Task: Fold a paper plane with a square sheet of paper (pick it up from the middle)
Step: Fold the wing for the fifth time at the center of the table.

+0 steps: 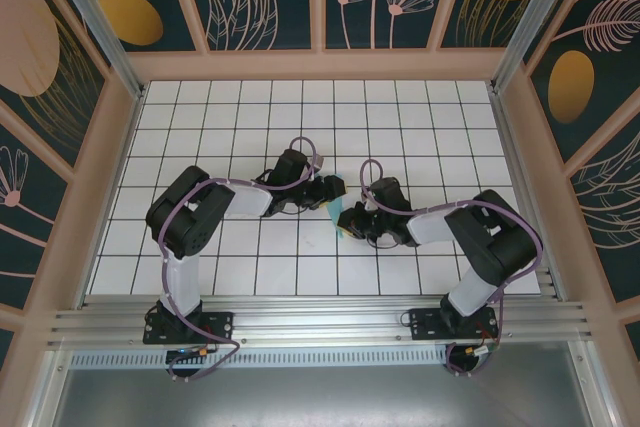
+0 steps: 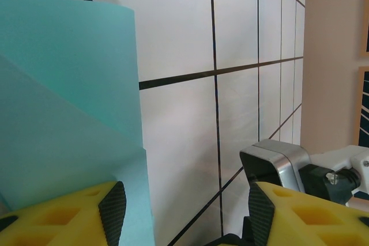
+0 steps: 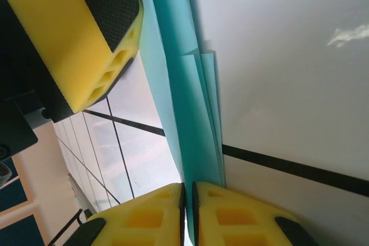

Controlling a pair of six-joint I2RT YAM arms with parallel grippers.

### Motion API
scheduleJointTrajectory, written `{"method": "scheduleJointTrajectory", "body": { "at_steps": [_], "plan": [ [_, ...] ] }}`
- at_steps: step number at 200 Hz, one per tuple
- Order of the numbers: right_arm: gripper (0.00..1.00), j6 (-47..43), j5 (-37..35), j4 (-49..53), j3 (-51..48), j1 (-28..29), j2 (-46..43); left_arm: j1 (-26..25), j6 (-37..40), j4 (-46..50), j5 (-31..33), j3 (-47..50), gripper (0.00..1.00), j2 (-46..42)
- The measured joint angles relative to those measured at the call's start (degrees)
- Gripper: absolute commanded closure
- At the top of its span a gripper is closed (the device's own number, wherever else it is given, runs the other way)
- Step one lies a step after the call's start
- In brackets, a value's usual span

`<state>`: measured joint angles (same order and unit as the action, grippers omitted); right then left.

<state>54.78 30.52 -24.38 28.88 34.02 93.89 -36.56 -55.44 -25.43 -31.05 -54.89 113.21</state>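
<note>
Right gripper [image 3: 187, 193] clamped on the sheet of paper [image 3: 190, 102]; left gripper [image 2: 181, 203] open.
Sheet is folded into several layers and sits between the two grippers near the middle of the tiled table [image 1: 250, 117]. Right fingers pinch its edge. Left fingers are wide apart, one pad just beside the paper; can't tell if they touch.

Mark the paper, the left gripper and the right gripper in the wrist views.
square sheet of paper [image 2: 63, 84], left wrist view, its flat face.
left gripper [image 2: 186, 208], left wrist view, midway between open fingertips.
right gripper [image 3: 188, 200], right wrist view, seam between shut fingertips.
</note>
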Motion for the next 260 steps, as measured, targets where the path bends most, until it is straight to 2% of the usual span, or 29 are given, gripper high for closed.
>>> {"method": "scheduleJointTrajectory", "body": {
  "at_steps": [31, 66, 112, 140, 167, 203, 260],
  "plan": [
    [0.96, -0.59, -0.02, 0.39, 0.0, 0.0, 0.02, 0.0, 0.07, 0.22, -0.02, -0.09, 0.39, 0.0],
    [0.96, -0.7, 0.52, -0.22, 0.02, -0.13, 1.2, -0.02, 0.31, 0.31, -0.02, -0.09, 0.39, 0.0],
    [0.88, -0.9, 0.42, 1.53, 0.66, -0.15, 0.72, -0.02, 0.35, 0.42, -0.02, -0.15, 0.39, 0.0],
    [0.87, -1.97, -0.09, 5.73, 1.03, -0.04, -1.33, -0.02, 0.37, 0.52, -0.02, -0.2, 0.39, 0.0],
    [0.89, -2.43, -0.04, 7.87, 1.03, -0.04, -2.12, -0.02, 0.37, 0.55, -0.02, -0.2, 0.39, 0.0],
    [0.96, -2.38, -0.39, 8.35, 1.07, 0.02, -1.73, -0.02, 0.39, 0.59, -0.02, -0.2, 0.39, 0.0],
    [0.96, -2.38, -0.46, 11.37, 2.93, 0.11, -0.72, -0.11, 0.59, 0.61, 0.04, -0.2, 0.39, 0.02]
  ]
}}
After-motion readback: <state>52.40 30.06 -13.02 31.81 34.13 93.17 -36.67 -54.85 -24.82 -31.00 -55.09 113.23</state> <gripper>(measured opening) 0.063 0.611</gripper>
